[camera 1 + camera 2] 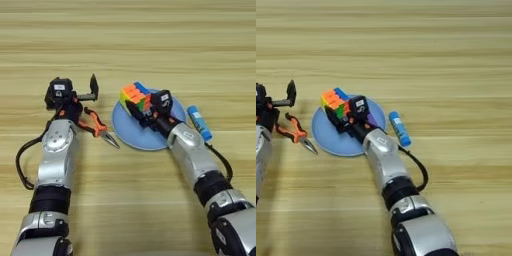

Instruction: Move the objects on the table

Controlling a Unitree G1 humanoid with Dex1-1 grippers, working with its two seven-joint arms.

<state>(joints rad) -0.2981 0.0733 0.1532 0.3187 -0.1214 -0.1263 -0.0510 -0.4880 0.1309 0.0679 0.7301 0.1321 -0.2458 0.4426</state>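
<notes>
My right gripper [144, 109] is shut on the multicoloured puzzle cube [134, 95], holding it over the far left part of the round light-blue plate [134, 134]. A bit of purple [372, 120], probably the purple block, shows beside the right wrist over the plate. The small blue glue stick [199, 122] lies on the table just right of the plate. The orange-and-black-handled pliers [97, 126] lie left of the plate, tips pointing toward me. My left gripper [86, 97] stands open just beyond the pliers' handles, one black finger [93, 87] pointing away, nothing in it.
The light wooden table [150, 40] stretches wide beyond the objects. A black cable [20, 165] loops beside my left forearm and another [418, 167] beside my right forearm.
</notes>
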